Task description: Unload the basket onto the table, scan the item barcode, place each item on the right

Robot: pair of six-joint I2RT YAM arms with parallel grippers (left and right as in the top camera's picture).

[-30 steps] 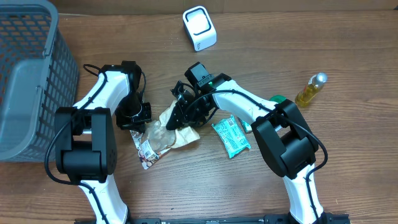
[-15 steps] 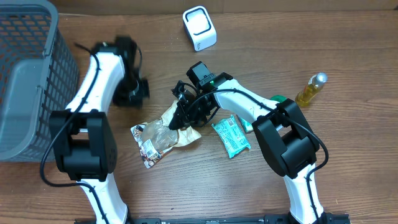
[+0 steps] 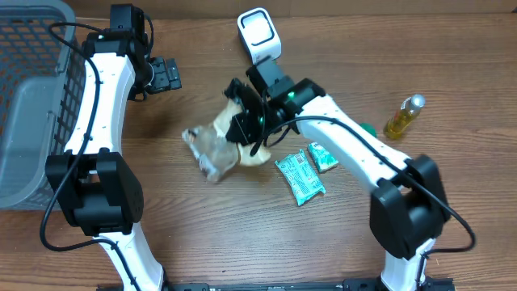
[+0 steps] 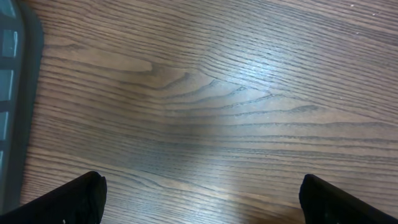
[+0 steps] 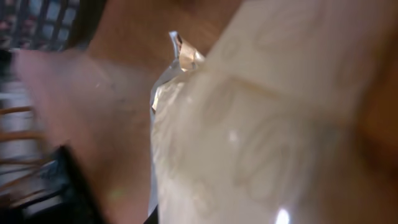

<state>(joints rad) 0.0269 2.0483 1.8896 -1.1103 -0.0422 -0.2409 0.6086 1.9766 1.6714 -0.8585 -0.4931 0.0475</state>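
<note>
Right claw (image 3: 241,129) clamps the snack pouch (image 3: 212,150) at its edge; left claw (image 3: 167,74) gapes wide, well apart

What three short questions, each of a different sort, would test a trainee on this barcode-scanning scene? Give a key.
1. True or false: the left gripper holds the snack bag.
2. Pick one: what stands on the table beyond the right gripper, which is shut on that bag? A) white scanner B) red mug C) cardboard box
3. How many teal packets lie on the table by the right arm?

Key: 1 false, it is open and empty; 2 A; 3 two.
</note>
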